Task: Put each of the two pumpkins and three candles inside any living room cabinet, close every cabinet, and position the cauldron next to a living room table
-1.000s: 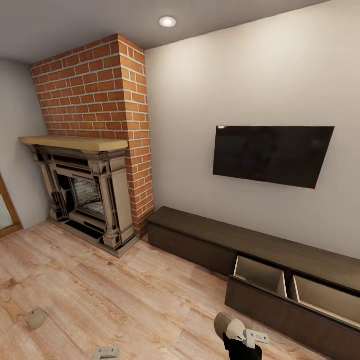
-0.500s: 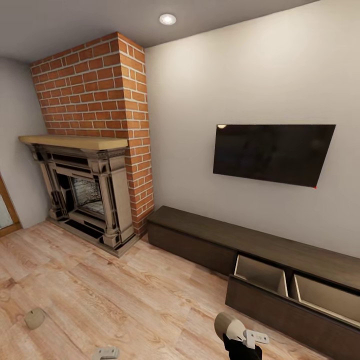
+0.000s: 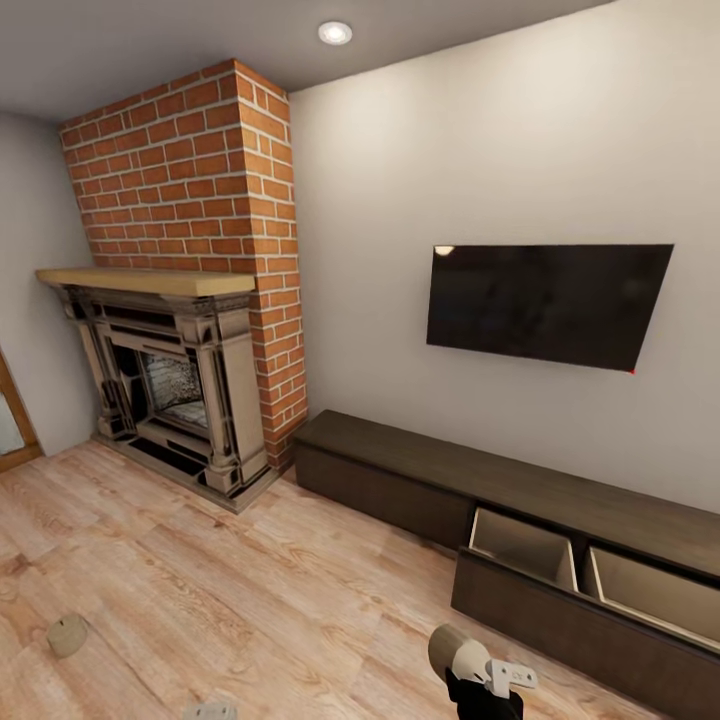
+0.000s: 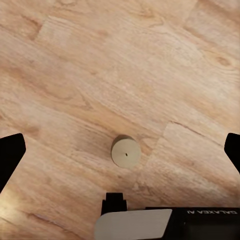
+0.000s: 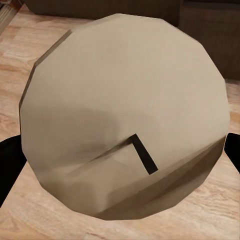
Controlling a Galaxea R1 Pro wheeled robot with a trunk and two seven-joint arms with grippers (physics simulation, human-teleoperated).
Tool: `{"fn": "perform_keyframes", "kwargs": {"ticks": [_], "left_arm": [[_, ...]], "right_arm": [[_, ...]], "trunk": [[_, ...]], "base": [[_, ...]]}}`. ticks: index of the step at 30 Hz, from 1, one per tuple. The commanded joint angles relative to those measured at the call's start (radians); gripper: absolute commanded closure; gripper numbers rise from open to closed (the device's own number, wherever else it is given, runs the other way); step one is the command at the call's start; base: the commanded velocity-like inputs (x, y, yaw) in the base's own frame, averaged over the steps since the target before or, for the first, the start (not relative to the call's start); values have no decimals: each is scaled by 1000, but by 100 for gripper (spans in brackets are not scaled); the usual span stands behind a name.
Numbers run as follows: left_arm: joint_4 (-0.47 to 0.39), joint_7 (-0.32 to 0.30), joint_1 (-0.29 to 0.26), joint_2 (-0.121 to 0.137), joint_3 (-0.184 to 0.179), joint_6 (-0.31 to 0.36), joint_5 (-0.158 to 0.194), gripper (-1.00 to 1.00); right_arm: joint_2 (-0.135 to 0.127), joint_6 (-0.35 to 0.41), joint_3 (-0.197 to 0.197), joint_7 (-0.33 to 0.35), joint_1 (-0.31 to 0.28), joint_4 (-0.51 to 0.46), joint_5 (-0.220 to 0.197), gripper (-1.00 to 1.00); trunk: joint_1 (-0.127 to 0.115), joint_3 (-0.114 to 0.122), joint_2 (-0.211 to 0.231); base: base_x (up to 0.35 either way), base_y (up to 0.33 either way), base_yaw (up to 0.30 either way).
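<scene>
A candle (image 3: 447,645) is gripped in my right gripper (image 3: 464,660) low in the head view, a short way in front of the long dark-brown cabinet (image 3: 400,468). The right wrist view looks onto that candle's (image 5: 125,115) wick end, with black fingertips (image 5: 8,170) at both sides. Two cabinet drawers (image 3: 522,545) stand pulled out at the right, their beige insides bare. Another candle (image 3: 67,634) lies on the wooden floor at lower left. My left gripper (image 4: 121,150) hangs open high above this candle (image 4: 125,152).
A brick chimney with a stone fireplace (image 3: 170,390) fills the left corner. A black TV (image 3: 545,305) hangs on the wall over the cabinet. Wooden floor (image 3: 250,580) stretches between the fireplace, the cabinet and me.
The whole head picture has shifted slightly, so the camera has moved. My left gripper sits a little lower at the picture's edge. The right gripper still holds its candle.
</scene>
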Motion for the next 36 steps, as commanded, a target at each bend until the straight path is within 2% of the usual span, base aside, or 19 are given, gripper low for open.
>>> {"fn": "perform_keyframes", "kwargs": {"ticks": [1, 31, 36], "left_arm": [[-2, -4, 0, 0, 3, 7, 1, -100], [-2, -10, 0, 0, 3, 11, 1, -100], [-2, -11, 0, 0, 3, 66, 3, -100]], "right_arm": [[0, -4, 2, 5, -1, 1, -11, 100], [0, -4, 2, 3, -1, 2, -10, 100], [0, -4, 2, 3, -1, 2, -10, 100]], "trunk": [[4, -5, -8], [119, -99, -218], [138, -114, -253]], "base": [[0, 0, 0], [0, 0, 0], [0, 0, 0]]}}
